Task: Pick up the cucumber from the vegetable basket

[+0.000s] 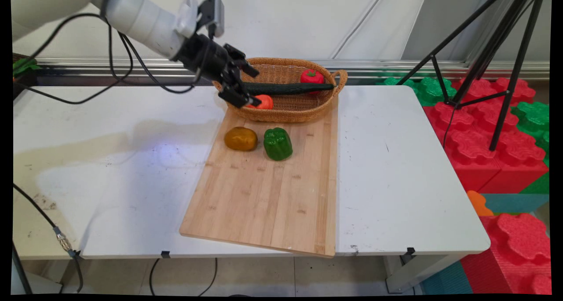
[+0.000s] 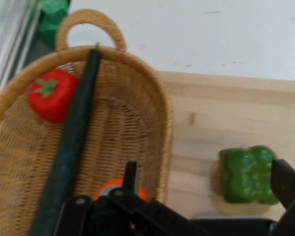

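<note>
The black two-finger claw (image 1: 237, 87) hangs released over the oval wicker basket's (image 1: 308, 111) nine-o'clock end, beside the long dark-green cucumber (image 1: 290, 89); best kept clear of the rim.

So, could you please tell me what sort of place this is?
Probably a robotics lab with a play-kitchen setup: toy vegetables in a wicker basket, a tripod, and foam play blocks beside the white table.

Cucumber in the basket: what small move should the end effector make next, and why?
Probably lift the end effector straight up. It is open and holds nothing. The cucumber lies outside its fingers, with its far end on the rim of the basket, so a sideways move might knock it.
</note>
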Tool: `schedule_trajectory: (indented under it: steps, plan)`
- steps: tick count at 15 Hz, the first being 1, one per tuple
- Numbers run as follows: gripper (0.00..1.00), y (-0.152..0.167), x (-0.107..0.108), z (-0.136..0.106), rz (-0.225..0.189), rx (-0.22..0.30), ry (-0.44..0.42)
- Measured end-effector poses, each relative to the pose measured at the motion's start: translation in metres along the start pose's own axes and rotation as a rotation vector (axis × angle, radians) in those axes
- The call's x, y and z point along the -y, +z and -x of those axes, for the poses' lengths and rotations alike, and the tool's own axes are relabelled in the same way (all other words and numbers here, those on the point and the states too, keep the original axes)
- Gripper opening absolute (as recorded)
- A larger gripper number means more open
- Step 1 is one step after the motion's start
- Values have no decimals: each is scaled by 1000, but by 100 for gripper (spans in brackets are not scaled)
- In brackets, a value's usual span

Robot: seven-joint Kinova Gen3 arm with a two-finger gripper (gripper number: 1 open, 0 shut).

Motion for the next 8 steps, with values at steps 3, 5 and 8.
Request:
schedule_trajectory:
  steps: [3, 5, 8]
  plan:
    - [100, -14, 18, 0, -42, 10, 11]
    - [100, -18, 32, -1, -68, 18, 18]
    - [100, -12, 55, -2, -97, 38, 26]
